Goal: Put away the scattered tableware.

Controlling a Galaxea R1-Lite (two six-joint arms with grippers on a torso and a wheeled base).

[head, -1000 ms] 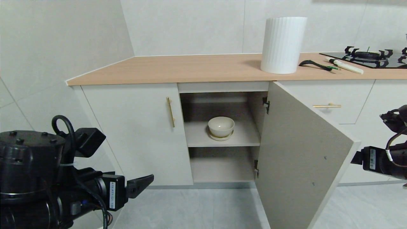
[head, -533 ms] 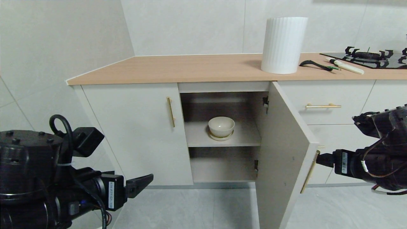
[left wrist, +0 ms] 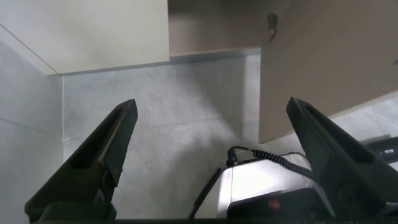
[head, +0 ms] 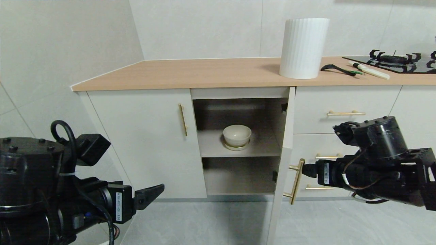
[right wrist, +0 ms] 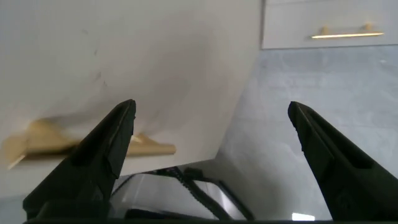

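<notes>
With the bowl point(head: 237, 135) on the cabinet's upper shelf point(head: 264, 145), the right gripper point(head: 306, 169), fingers spread wide beside the handle point(head: 296, 182) of the half-open door point(head: 277, 211), should press evenly, apparently touching it, while the left gripper point(head: 156, 192) hangs low, equally wide.

3 cameras: 1 head, 2 wrists.
The head view looks forward and down at the long wooden bench point(head: 204, 73) and the pale open cabinet door point(head: 287, 129); both wrist views, close by, share that door and the grey tiled floor point(left wrist: 174, 106).
</notes>
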